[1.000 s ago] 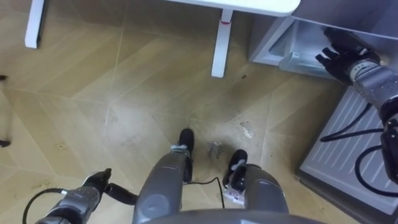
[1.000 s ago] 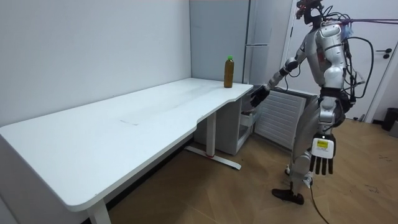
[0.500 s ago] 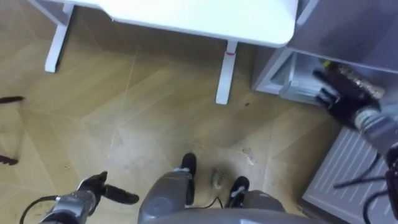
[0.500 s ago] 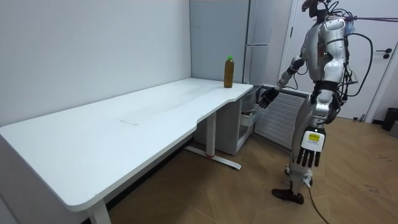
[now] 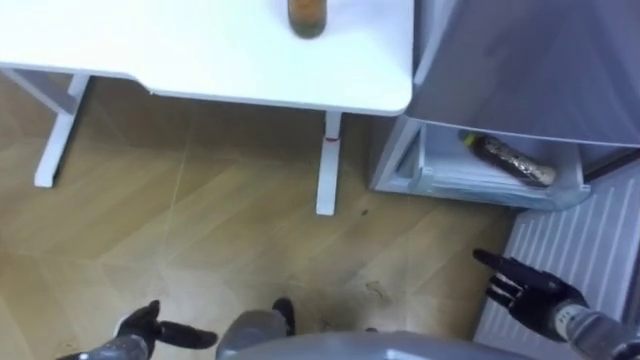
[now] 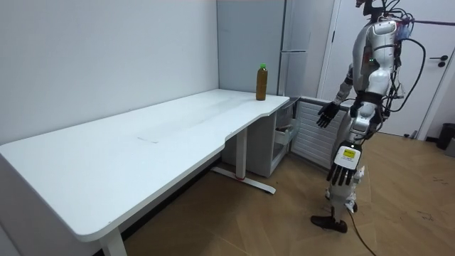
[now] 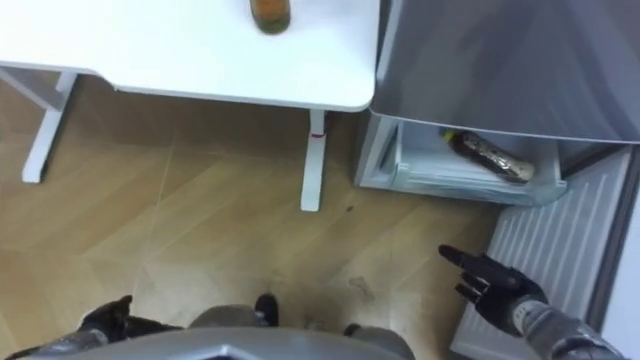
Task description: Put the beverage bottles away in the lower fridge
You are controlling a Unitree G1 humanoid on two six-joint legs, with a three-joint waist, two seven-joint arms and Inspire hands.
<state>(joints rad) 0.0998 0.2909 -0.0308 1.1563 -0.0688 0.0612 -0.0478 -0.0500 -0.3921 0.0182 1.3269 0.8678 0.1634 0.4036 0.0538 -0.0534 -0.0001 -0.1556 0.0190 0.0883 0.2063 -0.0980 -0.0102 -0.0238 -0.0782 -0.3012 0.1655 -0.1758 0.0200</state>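
The robot is standing on the wooden floor (image 5: 220,220) near the end of the white tabletop (image 5: 180,50), looking down at the open lower fridge (image 5: 470,188). The ribbed fridge door (image 5: 585,230) is swung open to its right.

One drink, a dark bottle (image 5: 512,160), is lying on its side inside the lower fridge compartment, tilted slightly across it. The other drink, a green-capped bottle (image 6: 261,82) of brown liquid, is standing upright on the tabletop, close to the edge nearest the fridge and well apart from both hands.

The right hand (image 5: 525,290) is hovering in front of the open door, below the compartment, with its fingers spread apart and nothing in them. It is touching neither the fridge nor a bottle. The left hand (image 6: 343,168) is hanging low at the robot's side, over the floor, with its fingers straight and relaxed, and it is carrying nothing. In the eye views it is showing at the lower left corner.
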